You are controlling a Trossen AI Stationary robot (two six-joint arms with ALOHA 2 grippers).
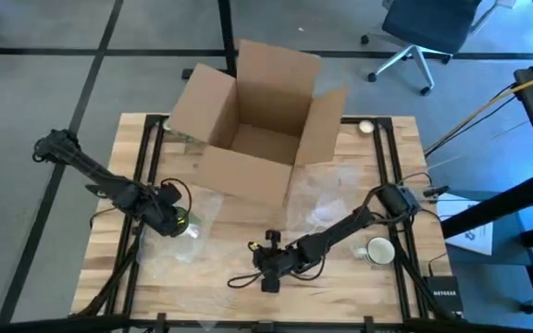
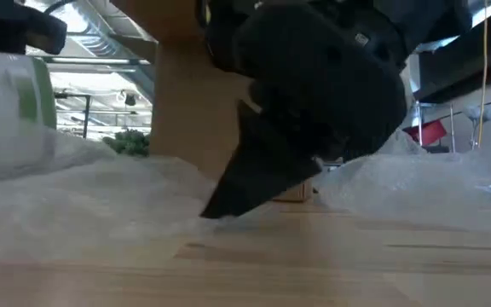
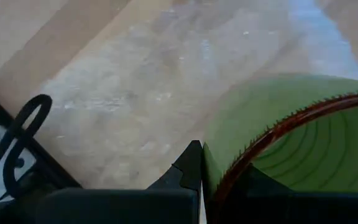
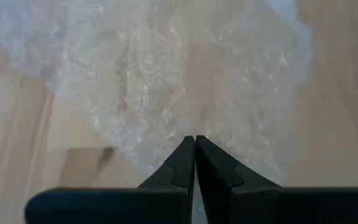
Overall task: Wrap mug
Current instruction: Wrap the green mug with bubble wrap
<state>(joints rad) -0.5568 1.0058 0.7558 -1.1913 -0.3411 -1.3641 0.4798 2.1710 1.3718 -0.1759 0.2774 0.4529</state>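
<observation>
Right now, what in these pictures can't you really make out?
- Green mug: left wrist view's edge cuts it off; the left gripper covers it from above.
- Cardboard box: low view, mostly behind the right gripper.
- Bubble wrap edges: too transparent in the high view.
- White mug: too small for detail.

Lighting: even, diffuse overhead; soft shadows only.
Low view: right gripper (image 2: 314,128) a dark, blurred mass against bright background; bubble wrap (image 4: 185,81) shows pale glare; table (image 1: 220,296) evenly lit.
</observation>
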